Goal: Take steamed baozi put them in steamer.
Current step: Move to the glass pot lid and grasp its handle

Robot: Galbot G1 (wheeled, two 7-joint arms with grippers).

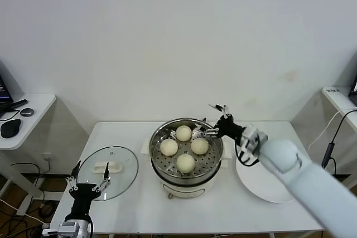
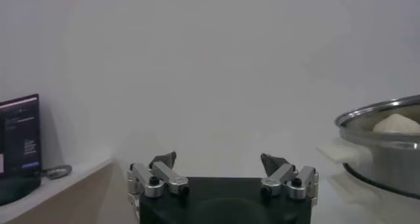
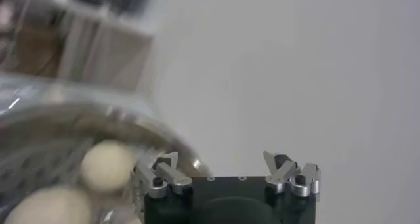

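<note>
The steamer [image 1: 167, 185] stands at the table's middle with several cream-white baozi on its perforated tray, among them one at the back [image 1: 183, 133] and one at the front [image 1: 186, 163]. My right gripper [image 1: 213, 120] is open and empty, hovering over the steamer's far right rim. In the right wrist view the gripper [image 3: 221, 161] has its jaws wide apart, with a baozi [image 3: 108, 166] and the steamer rim [image 3: 131, 123] beside it. My left gripper [image 1: 89, 178] is open and empty, held up at the table's front left; it also shows in the left wrist view [image 2: 218, 161].
A glass lid with a white handle [image 1: 124, 166] lies on the table left of the steamer. A flat white plate [image 1: 262, 185] lies to its right, under my right arm. Side desks stand far left [image 1: 33, 110] and far right.
</note>
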